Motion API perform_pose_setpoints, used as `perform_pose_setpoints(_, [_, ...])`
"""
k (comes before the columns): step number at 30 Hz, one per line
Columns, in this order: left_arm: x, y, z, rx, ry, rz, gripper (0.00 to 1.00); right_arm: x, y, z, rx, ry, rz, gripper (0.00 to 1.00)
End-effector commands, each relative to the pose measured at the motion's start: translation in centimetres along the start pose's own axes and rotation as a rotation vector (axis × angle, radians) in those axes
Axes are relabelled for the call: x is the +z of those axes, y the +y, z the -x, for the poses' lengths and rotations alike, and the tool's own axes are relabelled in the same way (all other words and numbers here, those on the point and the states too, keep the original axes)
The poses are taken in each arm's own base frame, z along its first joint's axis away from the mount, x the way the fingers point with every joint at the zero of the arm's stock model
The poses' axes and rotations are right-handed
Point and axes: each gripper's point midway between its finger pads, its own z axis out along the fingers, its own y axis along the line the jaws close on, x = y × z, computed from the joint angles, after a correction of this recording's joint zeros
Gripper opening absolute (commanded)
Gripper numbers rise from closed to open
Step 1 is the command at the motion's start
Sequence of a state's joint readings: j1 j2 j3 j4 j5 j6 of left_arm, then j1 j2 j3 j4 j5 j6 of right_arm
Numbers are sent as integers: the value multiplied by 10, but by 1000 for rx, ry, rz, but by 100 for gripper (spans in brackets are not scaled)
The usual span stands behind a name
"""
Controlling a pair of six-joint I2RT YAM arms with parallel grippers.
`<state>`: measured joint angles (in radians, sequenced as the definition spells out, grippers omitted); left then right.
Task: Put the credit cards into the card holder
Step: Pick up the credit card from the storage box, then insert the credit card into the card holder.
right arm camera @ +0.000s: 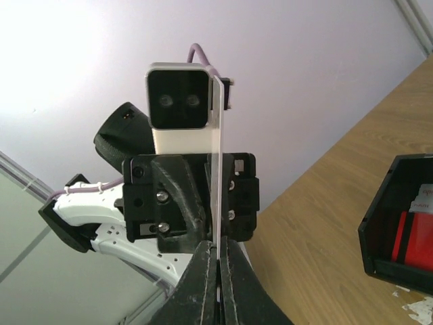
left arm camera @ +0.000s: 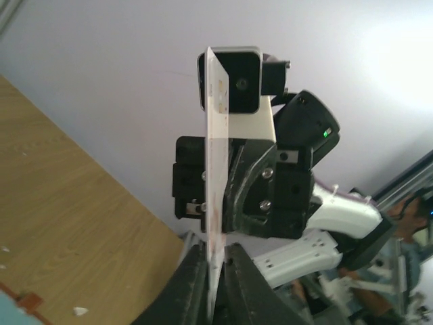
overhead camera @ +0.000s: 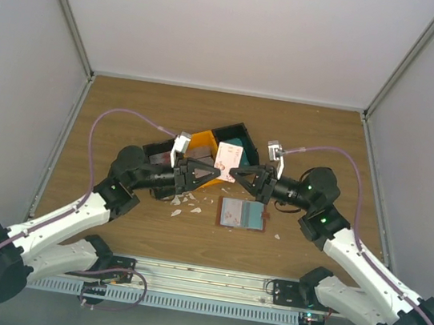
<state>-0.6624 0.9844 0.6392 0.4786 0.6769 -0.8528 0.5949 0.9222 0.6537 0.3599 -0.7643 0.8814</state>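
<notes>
The white-pinkish rectangular plastic card (overhead camera: 228, 154) hangs in the air between the two arms, above the brown wooden table (overhead camera: 128, 105) and just in front of the plastic bins. The right gripper (overhead camera: 234, 171) is clamped on it. In the right wrist view the card (right arm camera: 218, 156) stands edge-on, pinched with no gap between the two dark fingers (right arm camera: 199, 284).

The left gripper (overhead camera: 217, 170) meets the same card from the other side. In the left wrist view the card (left arm camera: 216, 169) rises from between its fingers (left arm camera: 193, 291). They sit close on both sides, but I cannot tell whether they press it or stand just off it.

Below and nearer the arm bases, the small flat reddish-brown leather card holder (overhead camera: 239, 227) lies open on the table. A teal card (overhead camera: 253, 214) lies on its right half and a pale card (overhead camera: 232, 211) on its left.

Small white scraps (overhead camera: 187, 203) lie scattered to its left. Behind the held card stand a black plastic bin (overhead camera: 233, 135) and an orange plastic bin (overhead camera: 202, 142). The right wrist view shows something flat and red (right arm camera: 409, 240) in the black bin, probably another card.
</notes>
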Motion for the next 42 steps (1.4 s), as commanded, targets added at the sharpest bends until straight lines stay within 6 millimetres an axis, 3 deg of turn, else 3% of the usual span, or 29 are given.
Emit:
perform_pose_setpoints(1, [-5,-7,-8,48,10,-34,2,0,0,-8,37,36,22,0])
perform_pose_setpoints(6, [-3,2,-10,52,9,-8,0,2,-13,-24,81,96,-6,1])
perform_pose_setpoints(7, [-3,6,-10,45,4,8,0,1,-18,-26,80,98,-29,9])
perform_pose_setpoints(9, [-4,21,-12,21,-11,74,0,-2,-33,-29,81,93,-118,38])
perform_pose_setpoints(11, [-8,42,-17,-11,-26,160,0,-12,-56,-32,67,76,-258,53])
perform_pose_setpoints(12, [-11,53,-21,-35,-37,204,0,-18,-69,-34,57,68,-336,55])
perform_pose_setpoints(17, [-18,92,-63,-181,-36,340,0,-73,-146,-70,106,91,-799,56])
perform_pose_setpoints(22, [-2,116,-112,-299,9,408,0,-118,-188,-115,187,202,-1085,56])
perform_pose_setpoints(26, [16,127,-138,-356,37,435,0,-139,-203,-130,203,221,-1221,53])
perform_pose_setpoints(32, [42,142,-160,-408,40,505,0,-144,-219,-164,235,348,-1285,42])
perform_pose_setpoints(42, [38,170,-178,-456,-9,592,0,-153,-227,-206,295,511,-1318,44])
